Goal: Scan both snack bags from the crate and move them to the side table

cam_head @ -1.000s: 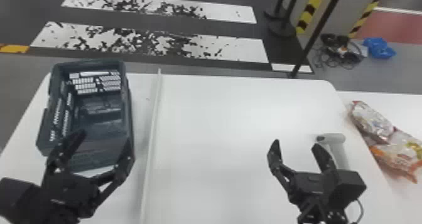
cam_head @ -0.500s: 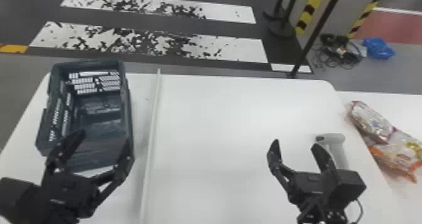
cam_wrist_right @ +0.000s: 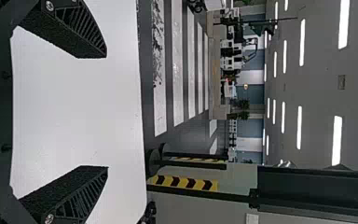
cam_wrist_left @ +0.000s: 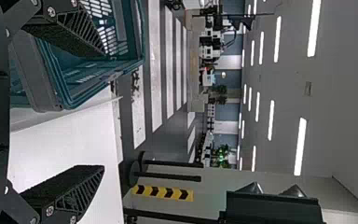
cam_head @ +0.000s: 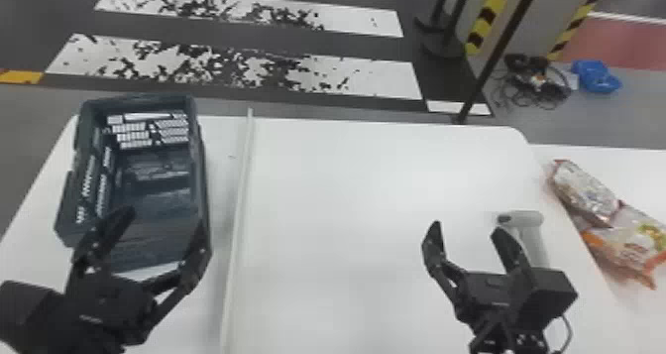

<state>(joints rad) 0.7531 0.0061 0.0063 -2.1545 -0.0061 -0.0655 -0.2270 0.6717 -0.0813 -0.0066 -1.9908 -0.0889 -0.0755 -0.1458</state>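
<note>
**While the silver bag (cam_head: 584, 189) and the orange bag (cam_head: 632, 241) are lying at the right, the right gripper (cam_head: 467, 228) is hanging nearest**

Both bags are resting on the side table (cam_head: 619, 167), at the right edge of the frame. The silver bag is slanting from upper left to lower right, its low end touching the orange one. At the lower right, over the big table (cam_head: 347, 204), the right gripper is pointing up the frame with its fingers spread wide. So the bags are lying off to its side, and the scanner (cam_head: 529, 220) is lying between. The left gripper (cam_head: 167, 217) is hanging at the lower left by the crate (cam_head: 198, 164), fingers spread too, well apart from the bags. Moving the bags is looking done. If one is needing a nudge, the right gripper is seeming best, swinging right and missing the scanner.
</note>
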